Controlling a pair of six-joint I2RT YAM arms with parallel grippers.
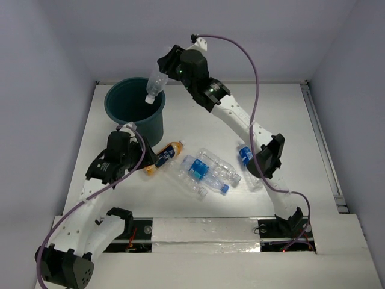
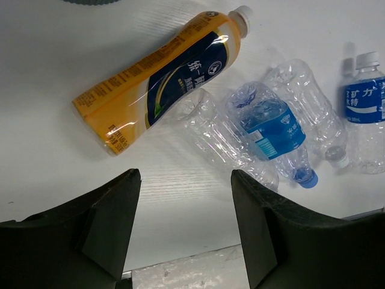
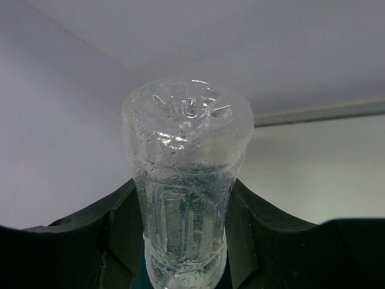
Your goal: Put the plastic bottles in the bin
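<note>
My right gripper [image 1: 163, 67] is shut on a clear plastic bottle [image 1: 154, 85] and holds it cap-down over the mouth of the dark teal bin [image 1: 136, 108]. In the right wrist view the bottle [image 3: 187, 180] fills the gap between the fingers, its base toward the camera. My left gripper [image 1: 133, 158] is open and empty, low over the table by the bin's near side. An orange bottle [image 2: 162, 78] with a dark label lies just beyond it. Clear bottles, one with a blue label [image 2: 271, 129], lie in a cluster right of it [image 1: 204, 171]. Another blue-labelled bottle [image 1: 245, 155] lies beside the right arm.
White walls enclose the table on three sides. A metal rail [image 1: 322, 144] runs along the right edge. The arm bases sit on a taped strip [image 1: 204, 230] at the near edge.
</note>
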